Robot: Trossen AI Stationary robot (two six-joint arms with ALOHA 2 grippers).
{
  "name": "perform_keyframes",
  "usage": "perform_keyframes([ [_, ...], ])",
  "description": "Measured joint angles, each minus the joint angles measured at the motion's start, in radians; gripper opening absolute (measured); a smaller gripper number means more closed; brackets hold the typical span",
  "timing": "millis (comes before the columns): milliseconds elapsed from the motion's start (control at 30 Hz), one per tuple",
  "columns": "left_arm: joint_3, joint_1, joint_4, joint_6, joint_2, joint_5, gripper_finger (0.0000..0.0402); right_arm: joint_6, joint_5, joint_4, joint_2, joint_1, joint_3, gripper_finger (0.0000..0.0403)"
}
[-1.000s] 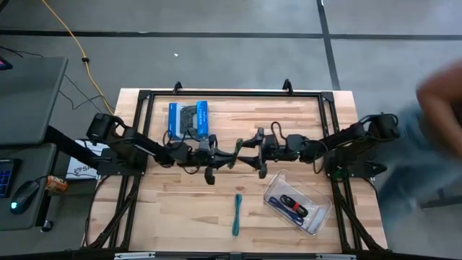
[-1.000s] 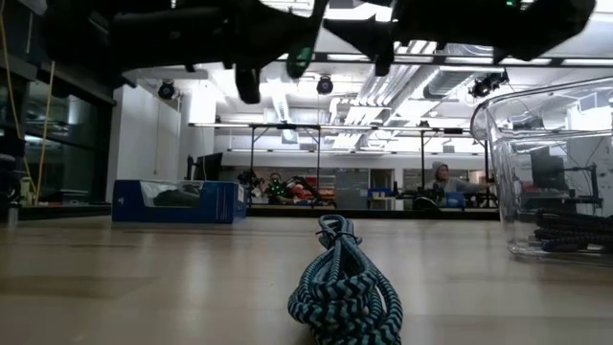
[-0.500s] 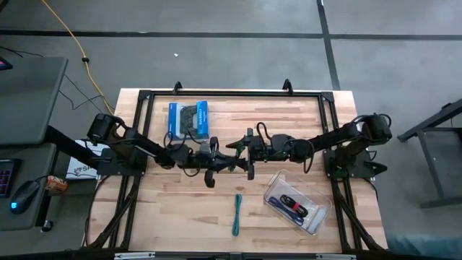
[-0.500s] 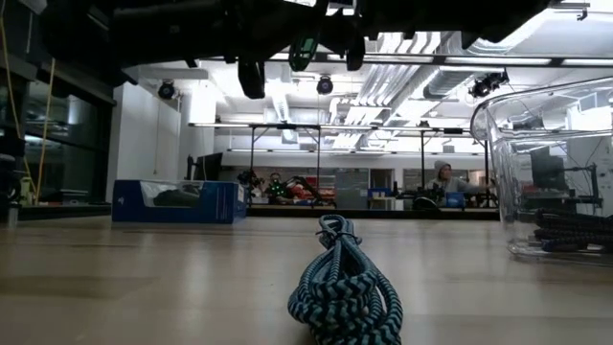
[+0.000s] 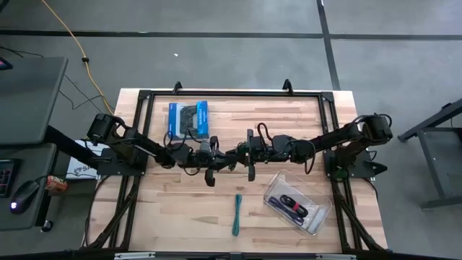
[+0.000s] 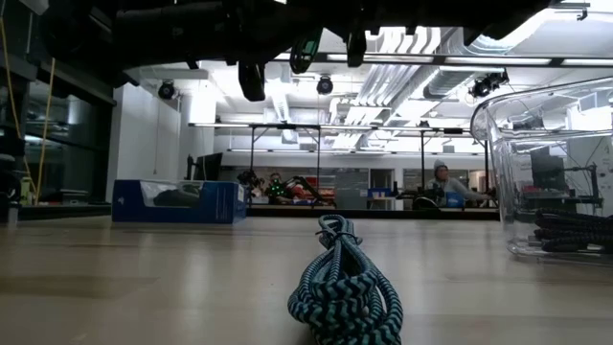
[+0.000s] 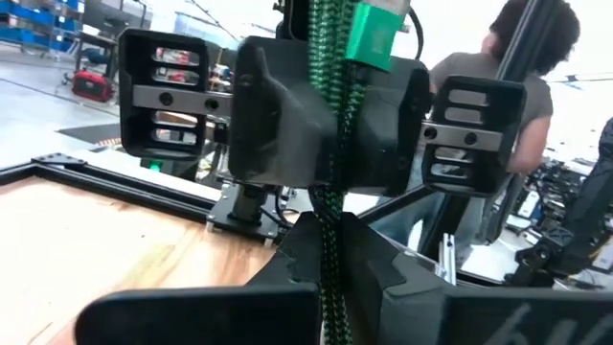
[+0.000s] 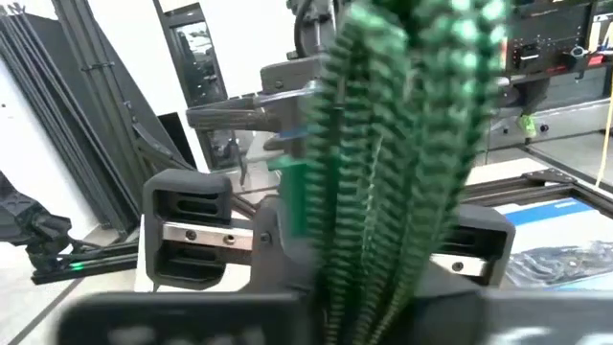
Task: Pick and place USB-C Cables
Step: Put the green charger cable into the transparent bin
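Two cables [image 5: 292, 206] are already lain in the clear tub [image 5: 317, 220], the teal cable [image 5: 237, 214] is left, and the green cable [image 5: 232, 160] is pinched mid-table by both the left gripper [image 5: 220, 162] and the right gripper [image 5: 242, 155].

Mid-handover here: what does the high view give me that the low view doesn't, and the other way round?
Only the high view shows both grippers meeting over the table's middle: the left gripper shut on the green cable, the right gripper shut on it too. Only the low view shows the room behind, with a seated person. Both show the teal cable lying on the table, the clear container holding cables, and the blue box.
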Motion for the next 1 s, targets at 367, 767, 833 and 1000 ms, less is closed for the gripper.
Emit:
perform_keyframes([
  [367,0.0,0.001,-0.004,0.026,0.0,0.058,0.005,0.001,-0.013,-0.016,-0.001,0.001,0.0,0.0008],
  [767,-0.134,0.016,-0.017,0.019,-0.184,0.082,0.018,-0.024,0.099,-0.29,-0.14,0.038,-0.003,0.0009],
  [833,-0.186,0.024,-0.017,0.023,-0.265,0.077,0.0191,-0.025,0.146,-0.375,-0.171,0.063,-0.003,0.001],
  [1000,-0.325,0.042,-0.025,0.06,-0.468,0.073,0.0199,-0.021,0.219,-0.504,-0.244,0.125,-0.003,0.0005],
])
